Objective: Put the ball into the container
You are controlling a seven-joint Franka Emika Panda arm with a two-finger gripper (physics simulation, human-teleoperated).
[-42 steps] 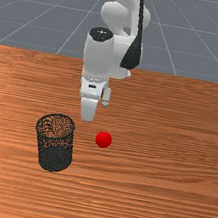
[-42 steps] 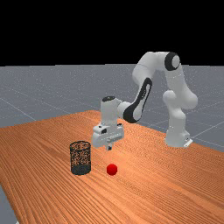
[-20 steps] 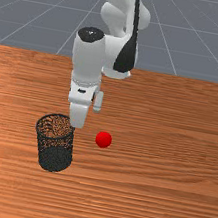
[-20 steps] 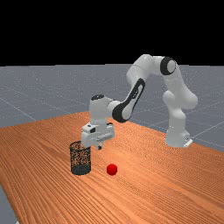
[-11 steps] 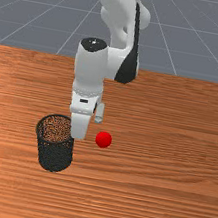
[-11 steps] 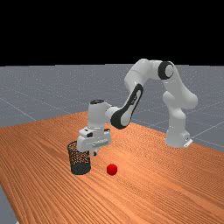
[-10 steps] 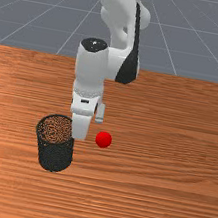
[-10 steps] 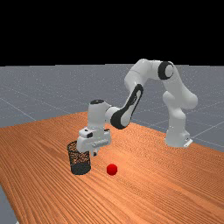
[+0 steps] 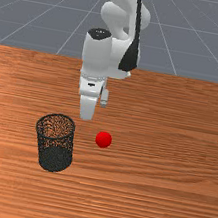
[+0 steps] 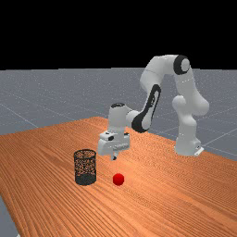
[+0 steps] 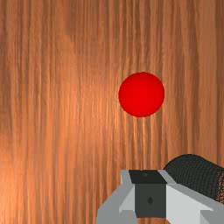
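Note:
In the far view my gripper point(image 10: 114, 157) hangs above the table, over the area between the ball and the container and a little back toward the base. The wrist view has the gripper point(image 11: 149, 177) shut, its fingertips together with nothing held. The red ball point(image 9: 103, 139) rests on the wood, lower than the hand and on its right in the front view. A black mesh container point(image 9: 53, 154) stands upright on the front view's left; its rounded side point(image 11: 192, 175) shows beside the fingers from above.
The orange-brown table point(image 9: 167, 192) stretches out around both things. Its side edge point(image 10: 10, 208) runs down the far view's left, and the arm's white base point(image 10: 187, 144) stands at the right there.
Over the last half second my hand has risen and pulled back toward the base, away from the container. The container stands straight, as before. The ball has stayed put.

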